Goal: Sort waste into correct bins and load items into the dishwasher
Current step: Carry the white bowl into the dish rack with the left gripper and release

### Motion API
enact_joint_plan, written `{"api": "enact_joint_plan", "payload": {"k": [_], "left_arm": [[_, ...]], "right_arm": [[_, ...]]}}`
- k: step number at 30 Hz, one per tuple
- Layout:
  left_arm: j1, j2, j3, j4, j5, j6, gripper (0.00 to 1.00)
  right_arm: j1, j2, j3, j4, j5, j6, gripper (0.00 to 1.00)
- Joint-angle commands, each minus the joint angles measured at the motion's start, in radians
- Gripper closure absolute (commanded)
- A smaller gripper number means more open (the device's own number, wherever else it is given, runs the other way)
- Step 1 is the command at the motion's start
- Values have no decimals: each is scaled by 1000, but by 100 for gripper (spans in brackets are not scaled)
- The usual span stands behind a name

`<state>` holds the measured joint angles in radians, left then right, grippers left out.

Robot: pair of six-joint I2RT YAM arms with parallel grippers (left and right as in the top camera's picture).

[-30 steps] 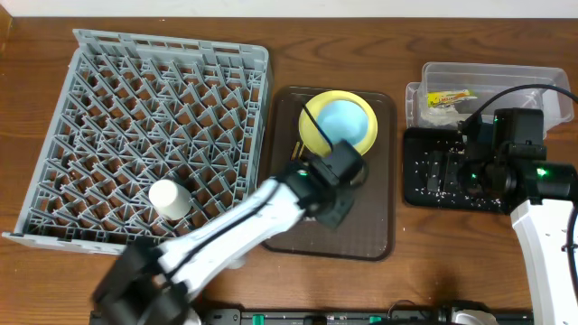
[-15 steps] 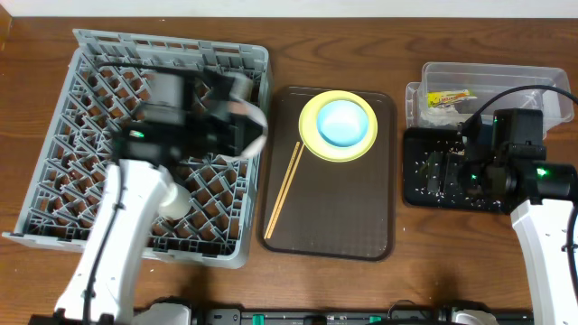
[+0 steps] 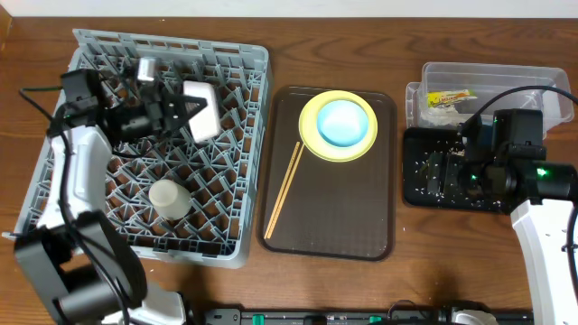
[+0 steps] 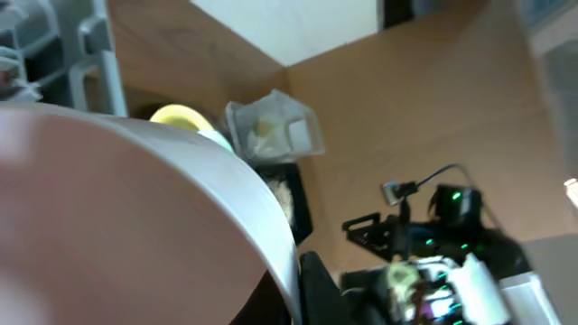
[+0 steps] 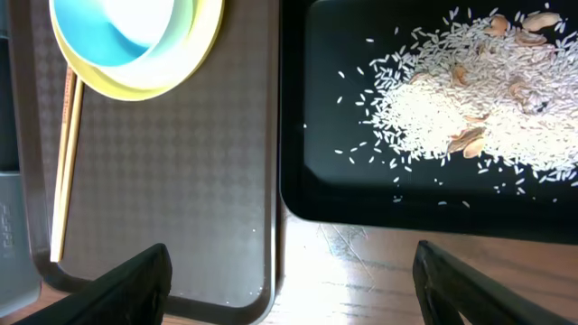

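My left gripper (image 3: 179, 114) is shut on the pinkish-white bowl (image 3: 201, 110), held on edge over the back of the grey dish rack (image 3: 90, 63). The bowl covers the lower left of the left wrist view (image 4: 126, 226). A small white cup (image 3: 169, 197) stands in the rack. The light blue bowl (image 3: 341, 122) sits in the yellow-green plate (image 3: 311, 135) on the brown tray, with the chopsticks (image 3: 284, 188) beside it. My right gripper (image 5: 287, 280) is open and empty, over the near-left corner of the black tray (image 5: 316, 194), which holds the food scraps (image 5: 461, 99). The wrapper (image 3: 449, 97) and tissue (image 3: 439, 114) lie in the clear tub (image 3: 533, 77).
The brown serving tray (image 3: 343, 226) lies between the rack and the black tray (image 3: 411, 194). The right wrist view also shows the blue bowl (image 5: 126, 32), plate (image 5: 194, 63), chopsticks (image 5: 63, 171) and brown tray (image 5: 181, 199). Bare wood runs along the table front.
My left arm has swung from over the brown tray to the back of the rack, carrying the pinkish-white bowl. The right arm has not moved.
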<state>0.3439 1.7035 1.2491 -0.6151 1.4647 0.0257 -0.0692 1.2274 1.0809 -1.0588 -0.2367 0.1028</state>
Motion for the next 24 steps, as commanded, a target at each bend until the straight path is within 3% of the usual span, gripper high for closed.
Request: {"api": "enact_joint_plan", "payload": {"k": [1, 8, 15, 19, 24], "left_arm": [[51, 62, 10, 8, 98, 0, 94], [99, 163, 10, 35, 89, 0, 94], [144, 196, 10, 17, -96, 0, 94], [187, 196, 10, -5, -114, 0, 93], [248, 196, 10, -61, -198, 0, 75]], "right_arm": [[-6, -8, 16, -5, 0, 8, 17], [-6, -8, 16, -5, 0, 8, 17], [-6, -8, 16, -8, 0, 8, 17], [-6, -8, 16, -8, 0, 8, 17], [-6, -8, 16, -8, 0, 8, 17]]}}
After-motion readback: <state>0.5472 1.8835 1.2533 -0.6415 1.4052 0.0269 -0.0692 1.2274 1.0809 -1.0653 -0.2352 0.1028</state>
